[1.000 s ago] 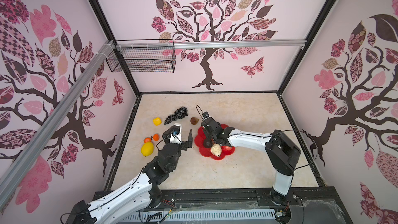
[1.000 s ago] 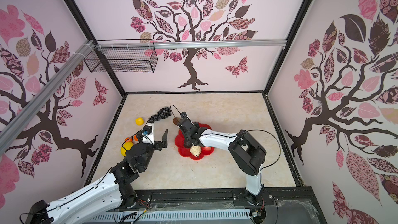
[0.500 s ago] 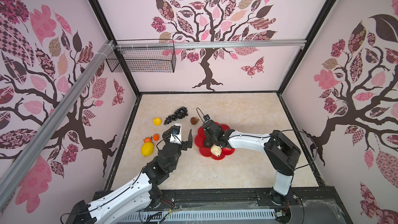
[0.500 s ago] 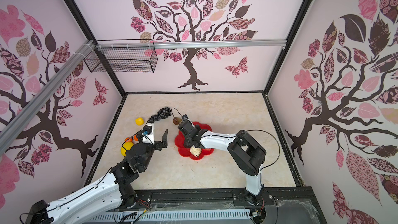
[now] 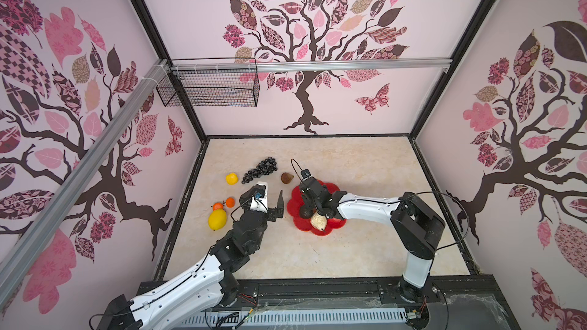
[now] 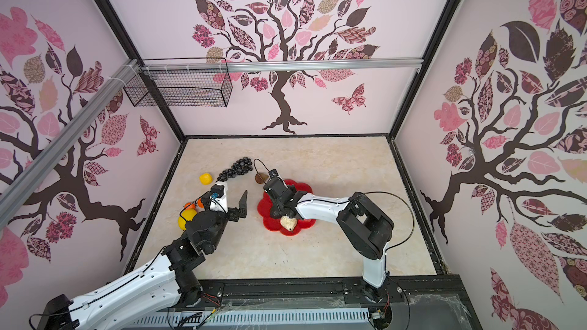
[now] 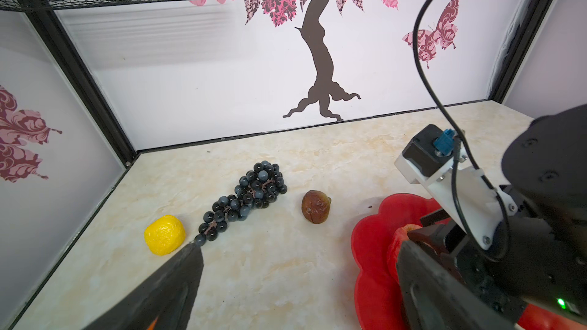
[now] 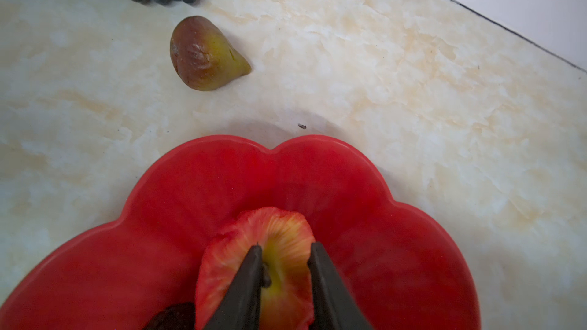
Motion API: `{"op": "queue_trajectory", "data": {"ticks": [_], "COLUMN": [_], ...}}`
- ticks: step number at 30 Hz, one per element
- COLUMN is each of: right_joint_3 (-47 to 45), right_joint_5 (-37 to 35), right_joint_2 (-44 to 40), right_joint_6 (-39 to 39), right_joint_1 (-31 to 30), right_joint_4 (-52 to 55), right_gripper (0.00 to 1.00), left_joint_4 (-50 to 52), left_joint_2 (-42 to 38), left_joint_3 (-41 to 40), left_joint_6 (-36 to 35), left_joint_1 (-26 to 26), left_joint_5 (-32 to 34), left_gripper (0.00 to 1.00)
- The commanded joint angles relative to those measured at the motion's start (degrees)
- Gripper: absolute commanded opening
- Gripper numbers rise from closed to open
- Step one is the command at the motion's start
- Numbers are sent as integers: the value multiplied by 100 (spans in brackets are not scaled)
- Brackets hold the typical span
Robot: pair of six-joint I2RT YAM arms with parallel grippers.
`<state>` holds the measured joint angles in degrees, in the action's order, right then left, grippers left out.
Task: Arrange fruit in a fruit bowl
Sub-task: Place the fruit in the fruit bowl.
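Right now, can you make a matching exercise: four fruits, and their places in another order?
1 apple
2 fig
3 grape bunch
4 pear

A on the table, between small lemon and fig
B in the bowl, under the tips of the right gripper
C on the table, just outside the bowl
D in the bowl, at its near rim

Pairs: 1-B, 2-C, 3-A, 4-D

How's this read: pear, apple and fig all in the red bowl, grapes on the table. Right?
Wrong on the fig: it lies on the table beside the red bowl, clear of its rim, as the right wrist view shows. The pear and apple are in the bowl; the grapes are on the table.
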<state>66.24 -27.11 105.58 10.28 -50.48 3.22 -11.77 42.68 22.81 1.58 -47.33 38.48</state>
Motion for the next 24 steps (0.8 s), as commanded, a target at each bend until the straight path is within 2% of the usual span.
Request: {"op": "queue_trajectory", "data": {"ticks": [1, 14, 18, 20, 24], "right_joint_3": [3, 185, 77, -134, -636], "right_joint_5": [31, 333, 499, 592, 828], "right_joint_2": [-342, -900, -1577, -2056, -3037], "right_joint_6": [99, 202, 289, 351, 440], "right_joint_1": [21, 21, 21, 21, 21], "right_joint_4": [324, 792, 1106, 1154, 1301], "right_gripper": [38, 53, 59, 61, 66], "left_joint_4": [-70, -134, -185, 90, 778], "left_joint_2": [3, 191, 372, 485, 808], "left_joint_3": [-152, -119, -56, 118, 456], "left_joint_6": [2, 18, 171, 487, 1100], "left_joint_1": [13, 9, 29, 71, 574], "left_joint_5": [113, 352, 547, 772, 123], "left_gripper": [98, 98, 98, 98, 98]}}
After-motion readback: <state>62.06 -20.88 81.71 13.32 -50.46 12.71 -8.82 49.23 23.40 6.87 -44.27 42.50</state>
